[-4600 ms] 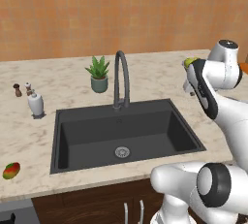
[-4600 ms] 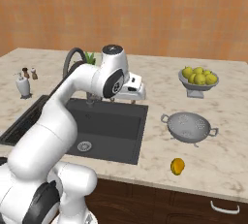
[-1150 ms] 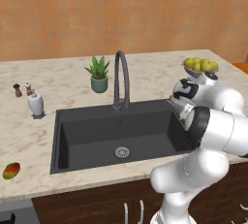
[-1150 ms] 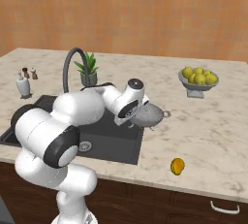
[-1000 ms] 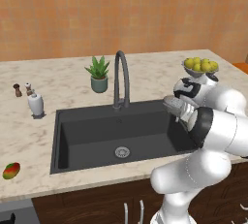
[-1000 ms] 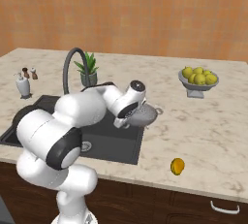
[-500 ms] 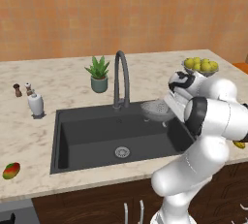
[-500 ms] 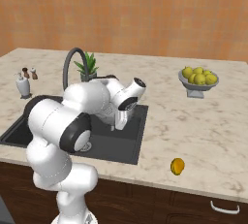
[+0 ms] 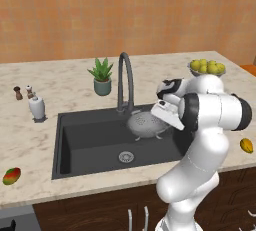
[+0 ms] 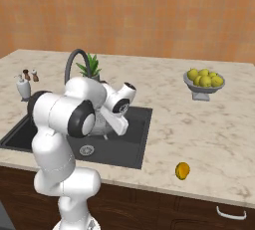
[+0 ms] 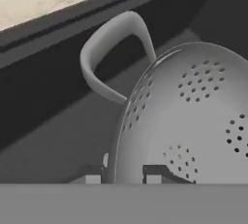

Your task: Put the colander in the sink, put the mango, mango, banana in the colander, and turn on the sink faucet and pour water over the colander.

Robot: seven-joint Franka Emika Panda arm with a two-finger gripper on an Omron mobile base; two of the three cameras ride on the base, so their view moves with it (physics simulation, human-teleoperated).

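The silver perforated colander (image 9: 144, 124) hangs tilted over the right half of the dark grey sink (image 9: 85, 142), just in front of the gooseneck faucet (image 9: 125, 80). My gripper (image 9: 158, 119) is shut on its right rim. In the hand view the rim sits between my fingertips (image 11: 155, 173), with the colander bowl (image 11: 193, 116) and one loop handle (image 11: 114, 48) above them and the sink wall behind. One mango (image 9: 11, 176), red and green, lies on the counter left of the sink. A second, orange mango (image 9: 246, 145) lies at the right (image 10: 182, 170). The banana is out of view.
A grey footed bowl of yellow-green fruit (image 9: 206, 67) stands at the back right. A potted plant (image 9: 102, 76) is behind the sink. A soap dispenser (image 9: 36, 108) and two small shakers (image 9: 23, 92) stand at the left. My own arm hides part of the basin in the right base view.
The arm swung left and carried the colander off the right counter to a spot over the sink. It now hangs lower and nearer the faucet than half a second ago.
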